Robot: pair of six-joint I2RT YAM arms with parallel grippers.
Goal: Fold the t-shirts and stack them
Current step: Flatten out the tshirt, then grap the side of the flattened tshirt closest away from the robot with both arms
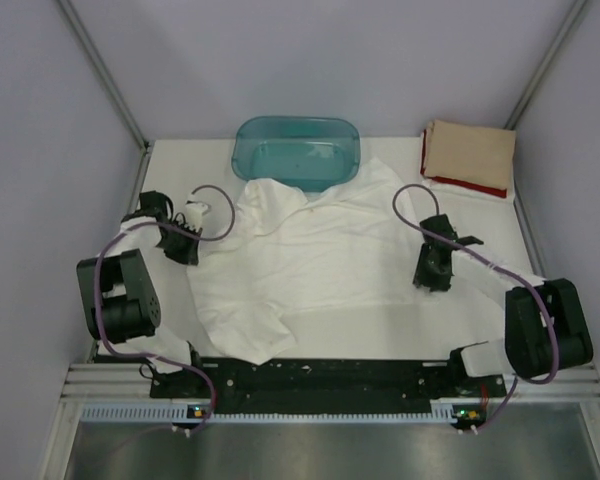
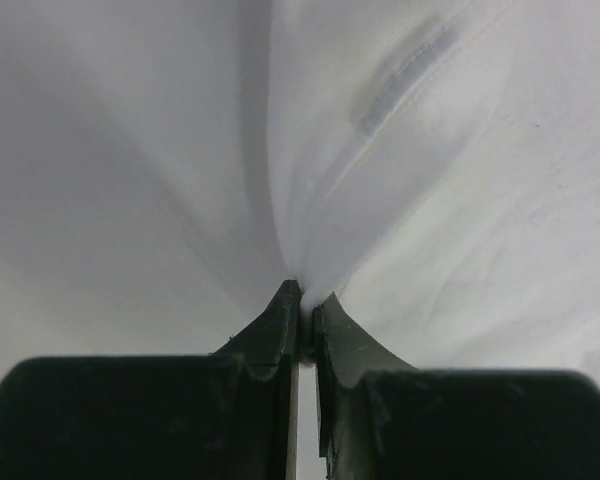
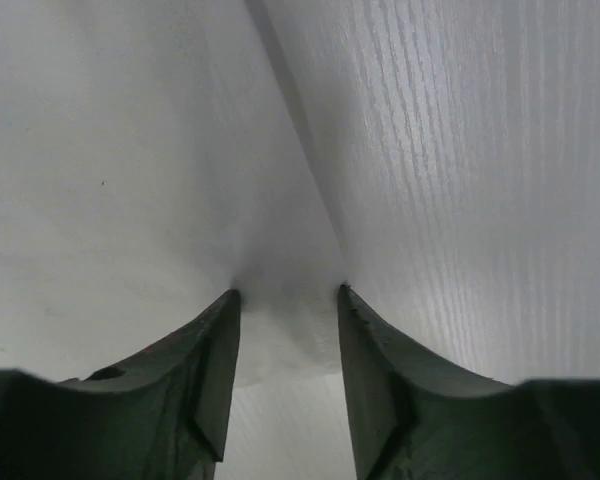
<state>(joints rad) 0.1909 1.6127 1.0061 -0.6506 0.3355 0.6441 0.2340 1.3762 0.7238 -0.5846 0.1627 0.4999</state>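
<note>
The white t-shirt (image 1: 310,265) is lying rumpled in the middle of the surface (image 1: 380,335). The left gripper (image 2: 302,292) is pinching its 9 o'clock edge. The right gripper (image 3: 288,290) is sitting spread astride its 3 o'clock edge. The tan t-shirt (image 1: 468,150) is resting on the red t-shirt (image 1: 470,187) at 1 o'clock.

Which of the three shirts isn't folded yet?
The white t-shirt, spread out rumpled in the middle; the tan t-shirt and red t-shirt lie folded, stacked, at far right.

Hidden cloth
The tan t-shirt (image 1: 468,150) covers most of the red t-shirt (image 1: 470,186); the tub's (image 1: 296,122) near rim overlaps the white t-shirt's far edge.
</note>
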